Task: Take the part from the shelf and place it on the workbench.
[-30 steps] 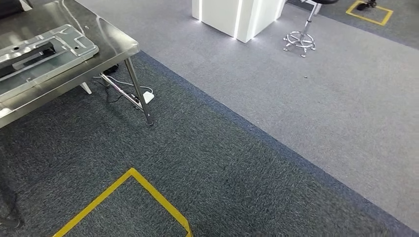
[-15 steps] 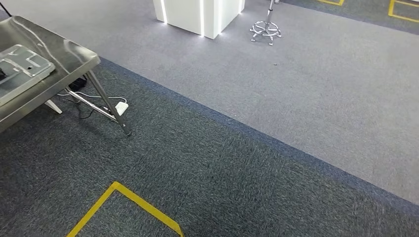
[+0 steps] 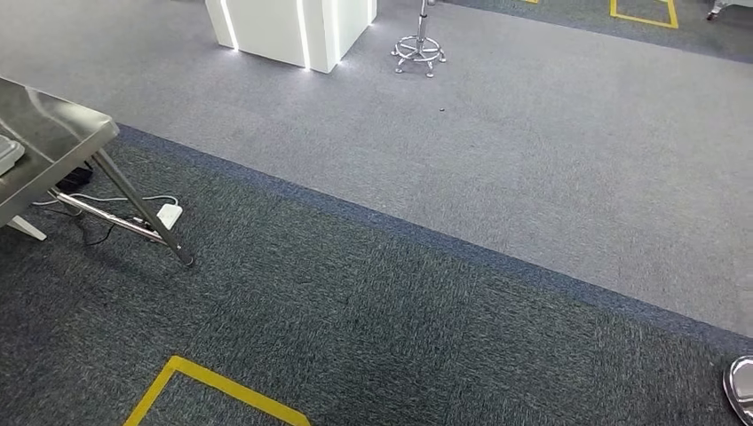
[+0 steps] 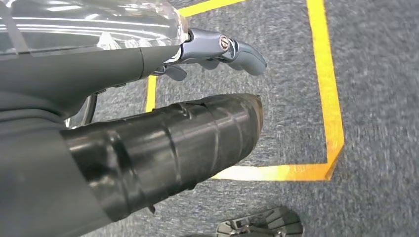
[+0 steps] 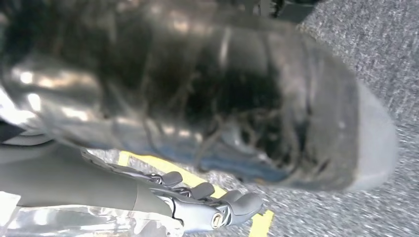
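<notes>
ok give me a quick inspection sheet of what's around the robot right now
surface: steel workbench, one corner at the far left
job's things: edge of a pale grey part lying on the workbench
clutter: small dark speck on the light carpet
grippers: left hand and right hand hang over the carpet, fingers apart, holding nothing
cables: loose leads and a white power block under the workbench
surroundings: yellow floor tape, white lit pedestal, stool base
</notes>
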